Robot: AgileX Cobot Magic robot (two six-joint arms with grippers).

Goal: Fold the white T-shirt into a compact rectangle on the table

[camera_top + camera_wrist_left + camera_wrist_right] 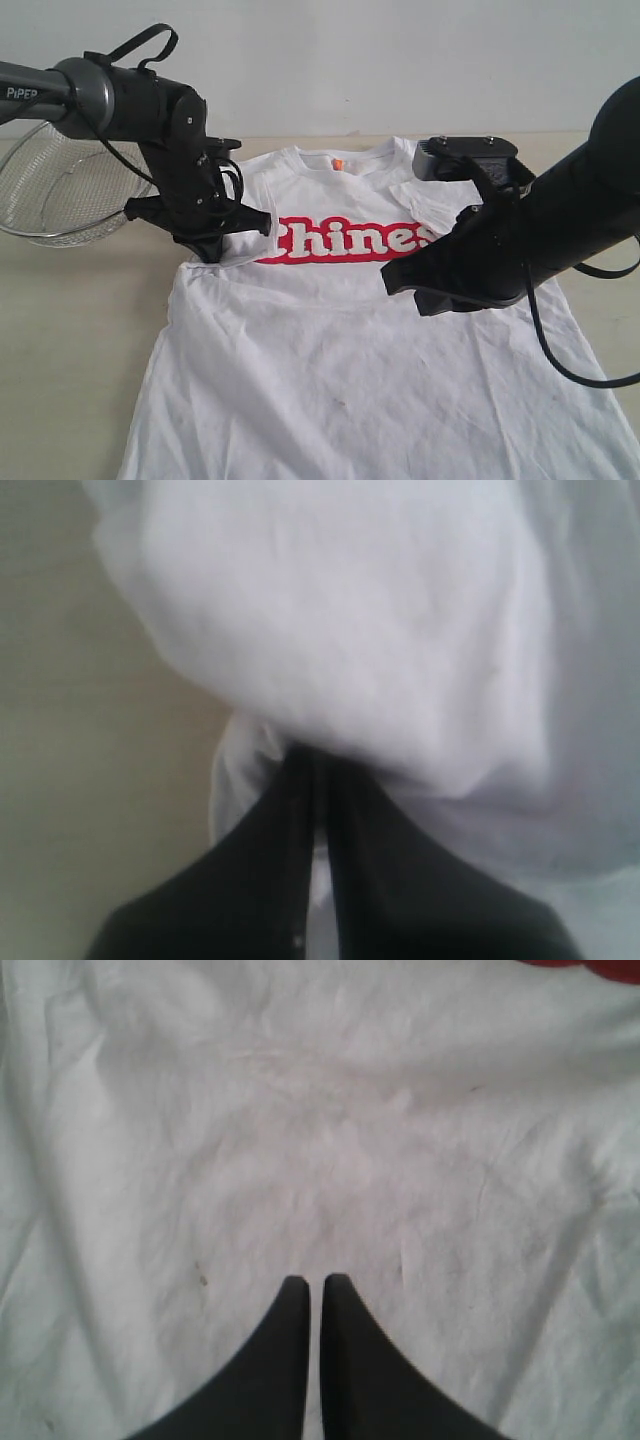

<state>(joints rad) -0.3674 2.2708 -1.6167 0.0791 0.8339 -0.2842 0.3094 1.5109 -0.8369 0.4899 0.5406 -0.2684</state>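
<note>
We're seeing beige table (70, 340), pale wall (350, 60); white T-shirt (350, 350) running near-to-far, collar toward far edge; left gripper (312, 752) pinching its cloth, right gripper (315, 1282) closed, empty

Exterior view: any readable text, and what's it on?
"PiPER": on the grey link of the left arm, top left.
"Chines": white letters in a red outline across the chest of the white T-shirt; the end of the word runs behind the right arm.
The orange neck tag: too small to read.
Wrist views: no text visible.
</note>
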